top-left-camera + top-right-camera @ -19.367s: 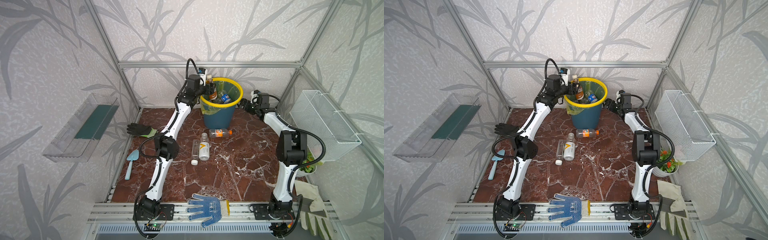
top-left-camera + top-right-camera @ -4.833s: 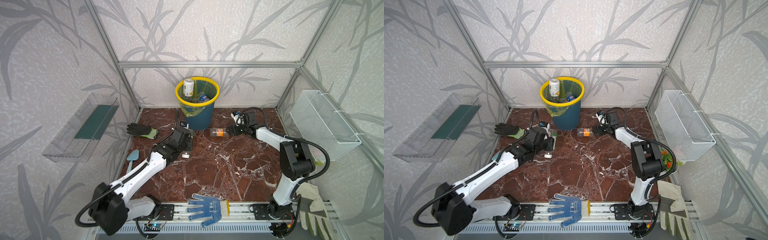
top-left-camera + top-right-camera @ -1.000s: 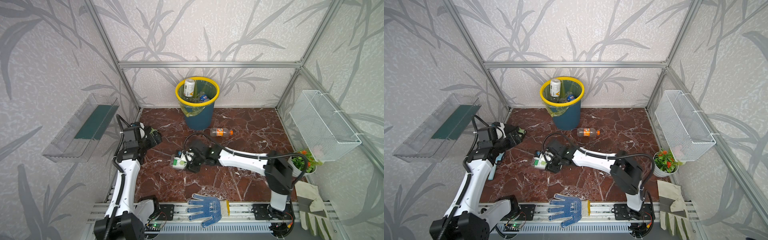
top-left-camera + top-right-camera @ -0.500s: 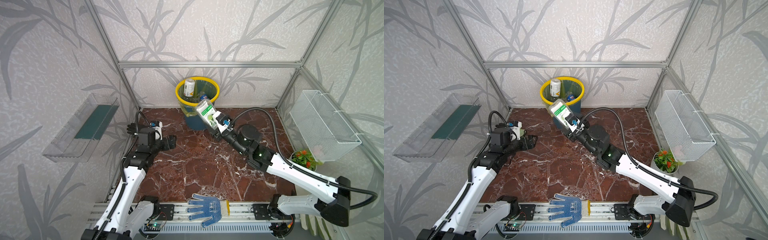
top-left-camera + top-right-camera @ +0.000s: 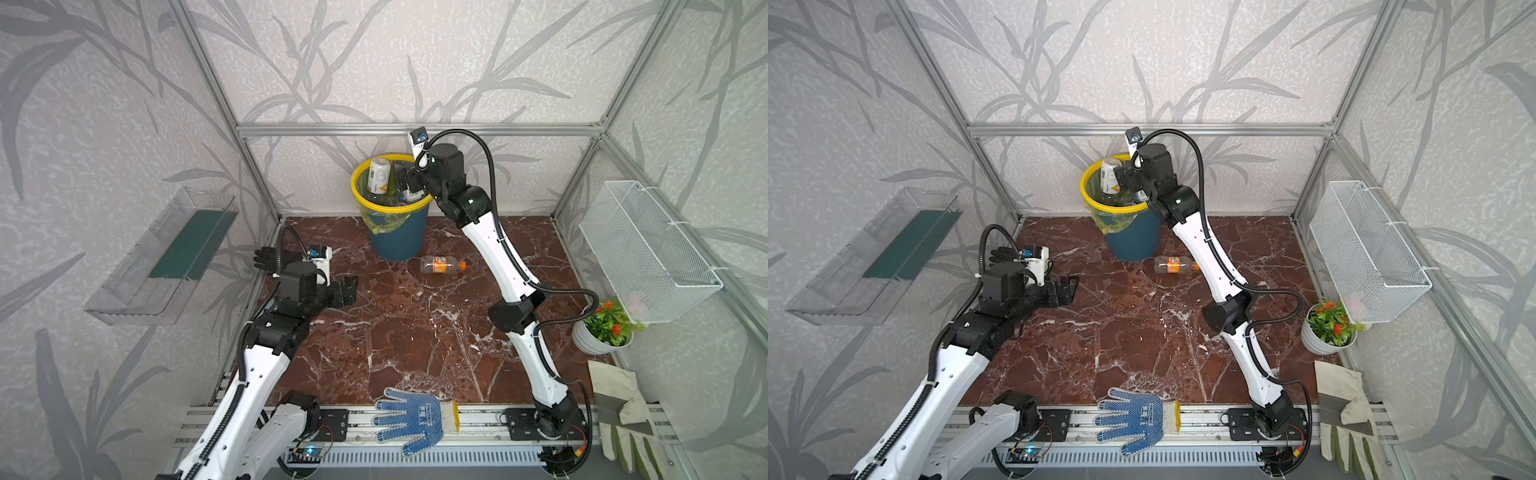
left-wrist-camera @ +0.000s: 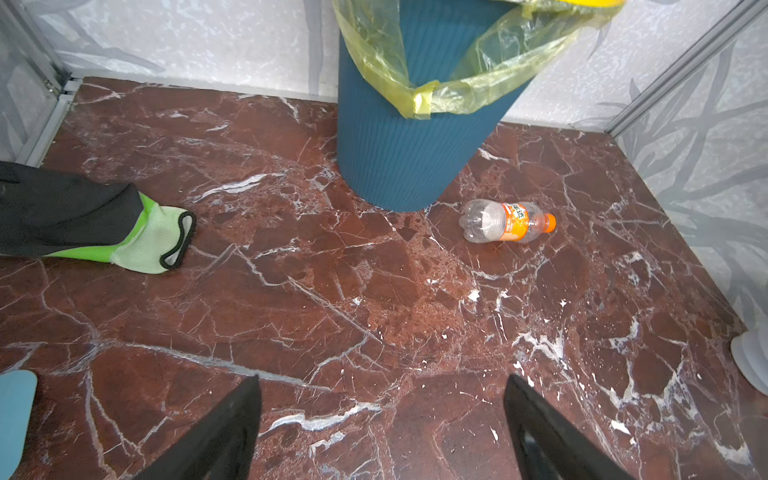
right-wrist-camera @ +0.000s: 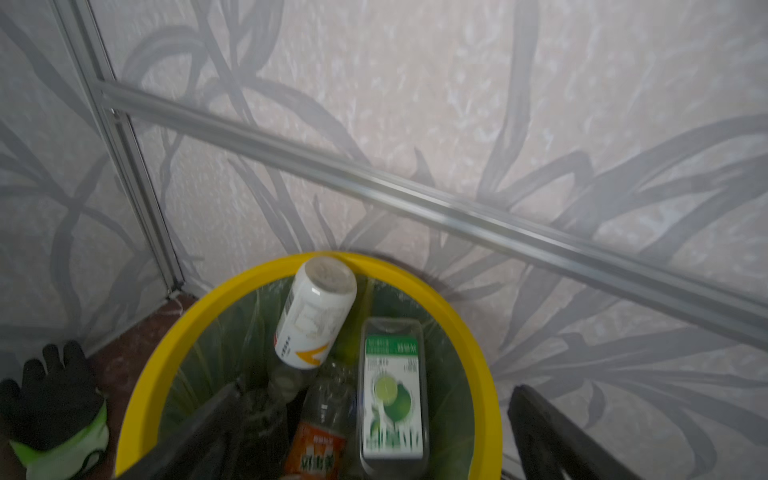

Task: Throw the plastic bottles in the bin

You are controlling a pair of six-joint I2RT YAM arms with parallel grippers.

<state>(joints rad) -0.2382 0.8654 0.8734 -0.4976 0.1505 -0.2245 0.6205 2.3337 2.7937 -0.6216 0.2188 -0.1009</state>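
bin (image 6: 399,124): rim cut by edge | black glove (image 6: 62,216): fingers cut off | binned orange-label bottle (image 7: 316,451): blurred

Pale grey wallpaper (image 5: 415,62) printed with darker grey bamboo leaves covers the 3 walls in both top views, framed by silver aluminium bars (image 5: 415,129) that run along the back and up the corners. The floor (image 5: 415,332) is glossy red-brown marble veined in white. A clear plastic tray (image 5: 166,257) with a dark green panel hangs on the left wall; a white wire basket (image 5: 648,257) hangs on the right wall, with a small white-potted plant (image 5: 602,332) bearing orange flowers below it. A slotted metal rail (image 5: 478,419) edges the front. The light is soft and even
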